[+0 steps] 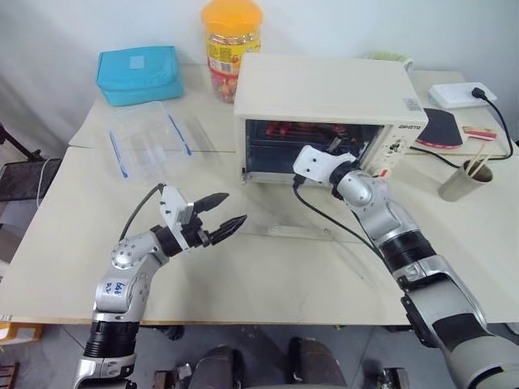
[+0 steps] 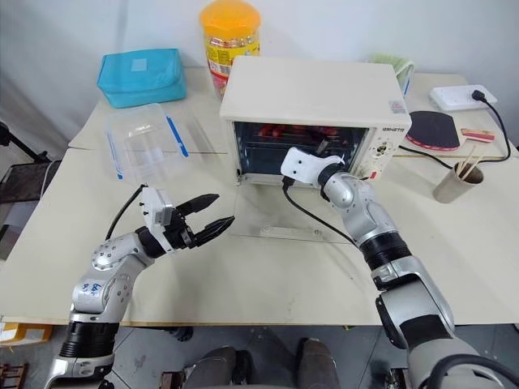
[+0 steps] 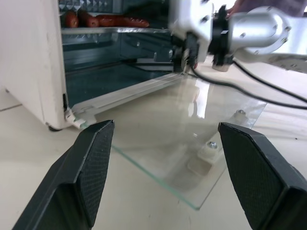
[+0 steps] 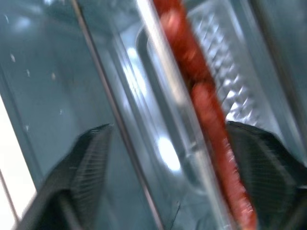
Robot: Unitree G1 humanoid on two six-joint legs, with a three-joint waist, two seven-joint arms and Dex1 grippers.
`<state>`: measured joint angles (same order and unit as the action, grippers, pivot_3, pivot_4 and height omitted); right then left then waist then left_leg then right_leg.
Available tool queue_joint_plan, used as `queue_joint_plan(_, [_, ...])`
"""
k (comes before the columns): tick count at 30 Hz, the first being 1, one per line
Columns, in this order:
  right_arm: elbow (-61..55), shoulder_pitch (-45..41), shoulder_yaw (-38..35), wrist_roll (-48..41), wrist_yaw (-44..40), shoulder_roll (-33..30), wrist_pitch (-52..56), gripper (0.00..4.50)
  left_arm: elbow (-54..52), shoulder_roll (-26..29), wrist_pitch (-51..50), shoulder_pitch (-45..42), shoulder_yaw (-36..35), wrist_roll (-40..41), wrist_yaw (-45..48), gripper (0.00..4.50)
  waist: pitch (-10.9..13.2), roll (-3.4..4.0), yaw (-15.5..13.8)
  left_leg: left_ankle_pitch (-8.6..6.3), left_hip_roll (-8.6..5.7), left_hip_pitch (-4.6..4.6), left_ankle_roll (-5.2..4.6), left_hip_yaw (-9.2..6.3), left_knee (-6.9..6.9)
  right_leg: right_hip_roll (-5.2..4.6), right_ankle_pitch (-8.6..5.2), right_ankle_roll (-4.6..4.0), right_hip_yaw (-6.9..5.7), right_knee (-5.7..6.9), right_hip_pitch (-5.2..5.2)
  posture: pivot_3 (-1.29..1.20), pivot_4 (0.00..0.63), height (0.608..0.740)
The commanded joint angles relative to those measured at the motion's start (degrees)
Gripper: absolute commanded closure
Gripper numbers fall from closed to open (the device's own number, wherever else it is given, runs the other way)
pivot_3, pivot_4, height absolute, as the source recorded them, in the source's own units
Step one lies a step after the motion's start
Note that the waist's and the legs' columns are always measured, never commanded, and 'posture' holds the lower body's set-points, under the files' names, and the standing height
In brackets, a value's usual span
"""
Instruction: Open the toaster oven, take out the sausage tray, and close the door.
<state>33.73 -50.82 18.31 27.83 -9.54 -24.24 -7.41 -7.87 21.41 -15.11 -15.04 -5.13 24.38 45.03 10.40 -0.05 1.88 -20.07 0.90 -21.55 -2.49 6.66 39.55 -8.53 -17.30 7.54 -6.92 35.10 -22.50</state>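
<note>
Clear glass door lies flat on the tabletop before the boxy cream toaster oven. Shiny ribbed sausage tray sits inside. Left gripper and right gripper both have jaws spread, holding nothing.

Blue pouch, orange-lidded jar, clear box, perhaps paddle

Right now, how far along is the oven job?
Done: the door lies folded down flat on the table. In hand: the right gripper, jaws open, reaches into the toaster oven toward the sausage tray, not yet gripping it. Left: pull the tray out, close the door.
</note>
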Motion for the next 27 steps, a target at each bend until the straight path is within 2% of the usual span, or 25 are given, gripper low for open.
queue_joint_plan(1, [-0.8,-2.0,0.2,1.8,2.4,0.4,-1.9,1.98,0.7,-0.2,1.1,-2.7,0.4,0.4,0.0,0.81,0.0,0.0,0.0,0.0,0.0,0.0,0.01,0.0,0.0,0.0,0.0,0.0,0.0,0.0,-0.01,0.0,0.15,0.74])
queue_joint_plan(8, [-0.7,-2.3,0.1,3.9,3.3,0.5,-2.3,4.32,9.0,-1.5,3.1,-11.5,2.1,-0.2,2.0,0.81,0.0,-0.03,0.0,0.01,0.0,0.01,0.02,0.01,0.01,0.02,0.0,0.0,0.01,0.01,0.01,0.0,0.15,0.74])
queue_joint_plan(13, [-2.1,-2.8,-0.1,5.5,4.4,-0.3,-3.6,4.37,18.8,-3.5,6.3,-20.8,2.2,-0.8,2.7,0.81,0.0,-0.06,0.0,0.03,0.03,0.0,0.06,0.01,0.01,0.06,0.0,0.0,-0.02,-0.01,0.01,0.0,0.15,0.74])
queue_joint_plan(20, [-5.5,-2.5,-0.9,5.8,3.3,-0.9,-5.4,4.37,30.1,-5.2,10.9,-29.0,1.2,-1.5,3.7,0.81,0.0,-0.09,0.0,0.03,0.0,0.0,0.05,0.01,-0.15,0.05,0.0,0.0,-0.11,-0.05,-0.04,0.0,0.15,0.74])
queue_joint_plan(27, [-20.1,6.0,-2.2,4.5,-3.5,-4.1,-3.7,4.37,33.8,-5.3,11.9,-30.9,0.3,-1.1,5.1,0.81,0.0,-0.09,0.0,0.03,-0.01,-0.16,0.05,-0.07,-0.31,0.04,0.0,0.0,-0.34,-0.09,-0.22,0.0,0.15,0.74])
